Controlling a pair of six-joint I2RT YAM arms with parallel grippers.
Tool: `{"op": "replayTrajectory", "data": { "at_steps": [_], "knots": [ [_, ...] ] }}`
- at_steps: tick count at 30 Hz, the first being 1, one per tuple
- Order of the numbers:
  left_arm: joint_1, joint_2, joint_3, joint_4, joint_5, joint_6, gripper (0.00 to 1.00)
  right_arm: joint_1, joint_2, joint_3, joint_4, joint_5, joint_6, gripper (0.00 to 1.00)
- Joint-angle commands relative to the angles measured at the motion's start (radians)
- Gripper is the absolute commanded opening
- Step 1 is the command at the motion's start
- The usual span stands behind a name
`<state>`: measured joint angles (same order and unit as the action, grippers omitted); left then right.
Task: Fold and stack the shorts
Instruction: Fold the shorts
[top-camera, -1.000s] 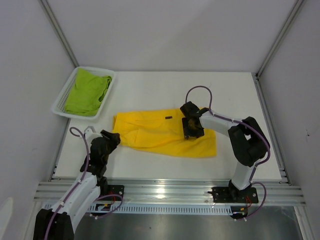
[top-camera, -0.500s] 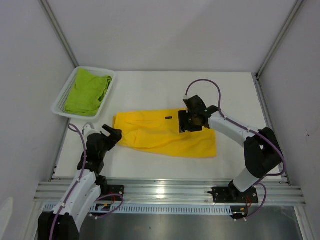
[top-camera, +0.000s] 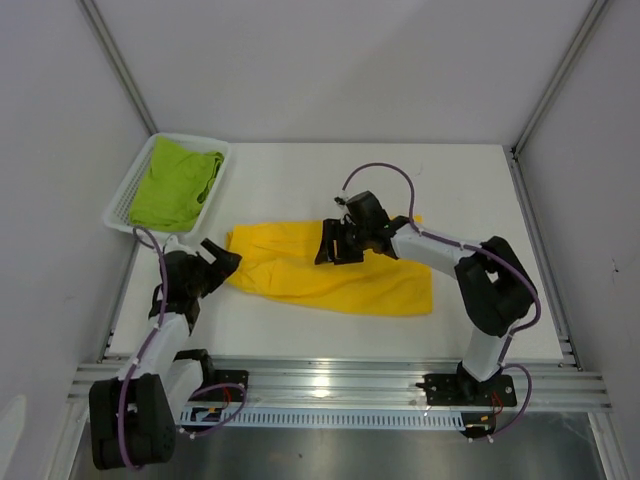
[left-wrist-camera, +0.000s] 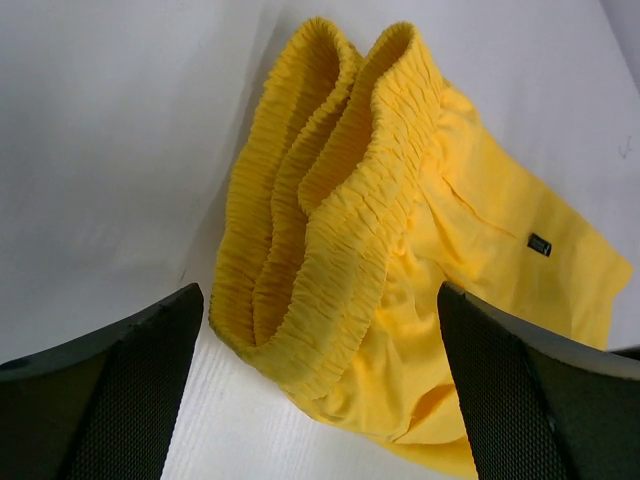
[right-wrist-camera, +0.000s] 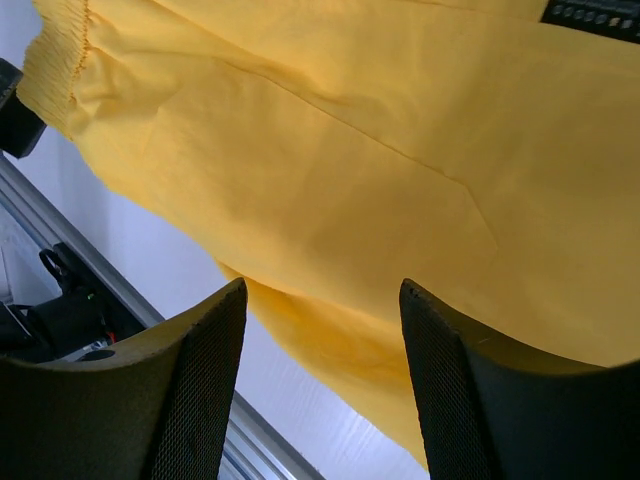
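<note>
On table (top-camera: 300, 180) — yellow shorts (top-camera: 300, 278) flat, waistband ruffled | left tool (top-camera: 225, 258) released | right tool (top-camera: 328, 246) released

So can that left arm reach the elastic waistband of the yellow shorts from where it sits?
Probably yes. The left tool is open right at the waistband of the yellow shorts, which lies bunched just ahead of its fingers, with nothing between them.

White table (top-camera: 300, 170), plain grey walls (top-camera: 330, 60), aluminium corner posts (top-camera: 560, 75), metal rail (top-camera: 330, 380) along near edge
</note>
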<state>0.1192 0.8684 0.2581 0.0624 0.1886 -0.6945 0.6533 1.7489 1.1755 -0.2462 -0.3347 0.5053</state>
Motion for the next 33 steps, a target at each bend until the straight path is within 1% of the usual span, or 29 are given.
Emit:
{"op": "replayTrajectory", "data": {
  "at_steps": [1,4,11,13,14,19,25,29,31,33],
  "knots": [
    [0.025,0.099,0.073,0.093,0.126,0.059,0.99,0.003,0.072,0.055,0.102,-0.081,0.039,0.65],
    [0.027,0.170,0.061,0.125,0.150,0.066,0.99,-0.006,0.092,0.062,0.116,-0.098,0.035,0.65],
    [0.031,0.273,0.069,0.139,0.089,0.082,0.99,-0.030,0.095,0.061,0.116,-0.121,0.009,0.65],
    [0.040,0.282,0.058,0.166,0.086,0.079,0.99,-0.037,0.095,0.053,0.122,-0.125,0.006,0.65],
    [0.045,0.297,0.052,0.207,0.087,0.070,0.99,-0.041,0.096,0.047,0.120,-0.125,0.003,0.65],
    [0.060,0.400,0.095,0.348,0.167,0.036,0.99,-0.043,0.122,0.003,0.153,-0.139,0.009,0.64],
    [0.066,0.515,0.158,0.385,0.227,0.053,0.99,-0.029,0.153,-0.048,0.150,-0.125,-0.010,0.64],
    [0.068,0.564,0.168,0.424,0.262,0.044,0.99,-0.021,0.170,-0.085,0.160,-0.124,-0.016,0.64],
    [0.068,0.567,0.170,0.418,0.261,0.046,0.95,-0.021,0.159,-0.118,0.176,-0.122,-0.010,0.63],
    [0.068,0.577,0.168,0.421,0.271,0.044,0.83,-0.021,0.140,-0.138,0.200,-0.119,-0.001,0.63]
  ]
}}
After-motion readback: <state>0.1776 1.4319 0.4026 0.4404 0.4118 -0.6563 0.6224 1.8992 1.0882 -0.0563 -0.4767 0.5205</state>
